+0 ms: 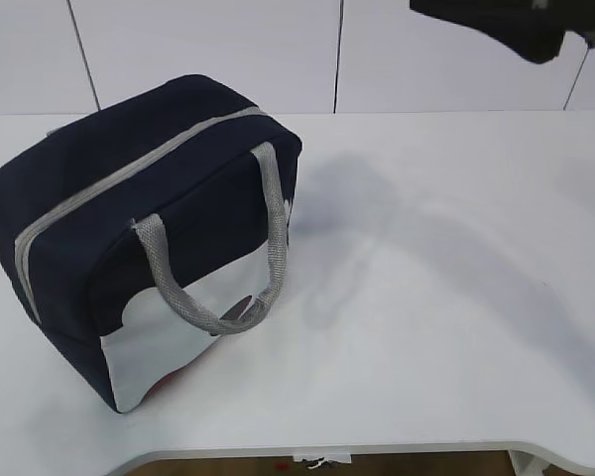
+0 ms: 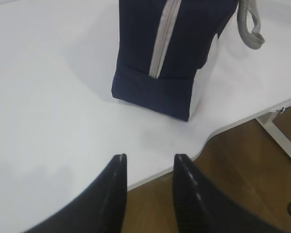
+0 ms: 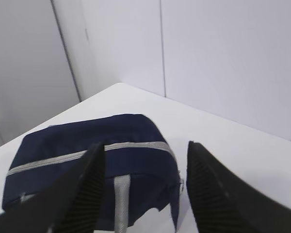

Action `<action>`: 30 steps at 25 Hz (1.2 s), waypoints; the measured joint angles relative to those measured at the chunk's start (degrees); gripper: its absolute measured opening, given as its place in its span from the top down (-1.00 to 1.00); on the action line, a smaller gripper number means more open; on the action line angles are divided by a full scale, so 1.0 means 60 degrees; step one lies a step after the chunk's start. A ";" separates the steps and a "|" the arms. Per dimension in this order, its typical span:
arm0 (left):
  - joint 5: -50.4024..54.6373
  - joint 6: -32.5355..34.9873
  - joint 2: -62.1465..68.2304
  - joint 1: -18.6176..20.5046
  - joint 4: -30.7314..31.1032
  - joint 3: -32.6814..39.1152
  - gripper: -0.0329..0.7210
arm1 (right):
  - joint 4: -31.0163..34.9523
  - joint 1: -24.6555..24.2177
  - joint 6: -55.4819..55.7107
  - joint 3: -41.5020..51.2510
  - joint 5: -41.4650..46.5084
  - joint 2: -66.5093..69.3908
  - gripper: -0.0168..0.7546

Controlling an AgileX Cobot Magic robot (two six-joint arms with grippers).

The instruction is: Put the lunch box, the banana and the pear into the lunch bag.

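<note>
Table (image 1: 446, 297): white, bearing the bag.
Lunch bag (image 1: 129, 178): zipped closed, upright, ahead of the left gripper (image 2: 148, 162) and below the raised right gripper (image 3: 145, 150).
Left gripper: fingers parted, empty, above the table edge.
Right gripper: partly open, empty.

We see the boxy navy-blue fabric lunch bag (image 1: 149, 198) zipped; its contents are hidden, its top cut off in the left wrist view.

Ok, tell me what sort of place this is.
Probably a robot test bench in a lab or workshop, not a home. A bare white table stands against plain white panelled walls, over a wood-look floor. The only item out is a zipped lunch bag.
</note>
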 joint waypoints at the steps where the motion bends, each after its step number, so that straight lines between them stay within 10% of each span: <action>1: 0.0000 0.0000 0.0000 0.0000 0.0040 0.0000 0.27 | 0.0000 0.0000 0.0000 0.0000 0.0221 0.0000 -0.11; 13: -0.0017 -0.0022 0.0000 0.0236 0.0627 0.0000 0.29 | 0.0092 0.0000 -0.0679 0.0335 0.3304 0.0000 -0.11; 30: -0.0017 -0.0022 0.0000 0.4058 0.0592 0.0000 0.29 | 0.0223 0.0000 -0.0715 0.1643 0.4166 0.0000 -0.11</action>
